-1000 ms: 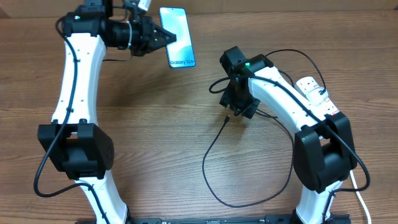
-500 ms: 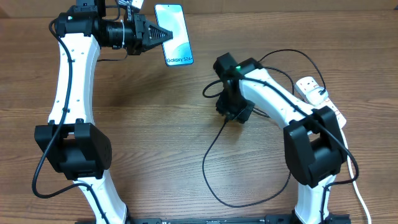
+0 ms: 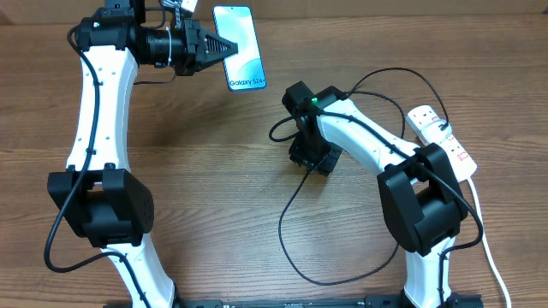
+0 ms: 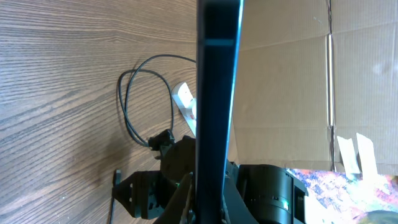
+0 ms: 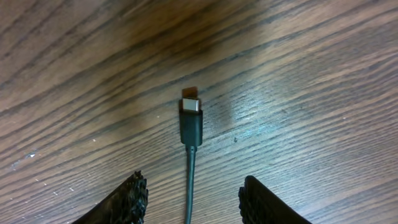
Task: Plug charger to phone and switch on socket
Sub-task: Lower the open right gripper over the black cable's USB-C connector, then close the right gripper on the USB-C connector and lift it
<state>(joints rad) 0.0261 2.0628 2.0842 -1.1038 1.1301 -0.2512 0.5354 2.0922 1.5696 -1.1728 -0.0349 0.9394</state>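
My left gripper [image 3: 221,50] is shut on the phone [image 3: 239,47] and holds it above the back of the table, just left of centre, screen up with "Galaxy" text showing. In the left wrist view the phone [image 4: 217,93] is seen edge-on between the fingers [image 4: 202,202]. My right gripper [image 3: 310,159] is open, low over the table's middle, straddling the charger cable [image 3: 287,214]. In the right wrist view the connector tip [image 5: 191,118] lies flat on the wood just ahead of the open fingers [image 5: 193,199]. The white socket strip [image 3: 442,133] lies at the right edge with the cable's plug in it.
The black cable loops widely toward the front of the table [image 3: 330,281]. A thick white cord [image 3: 490,257] runs down the right side. A cardboard wall [image 4: 283,93] stands behind the table. The wooden tabletop [image 3: 205,188] spans the view.
My right gripper has moved left and slightly forward over the cable's end. My left arm shifted the phone a little left and back, then held still.
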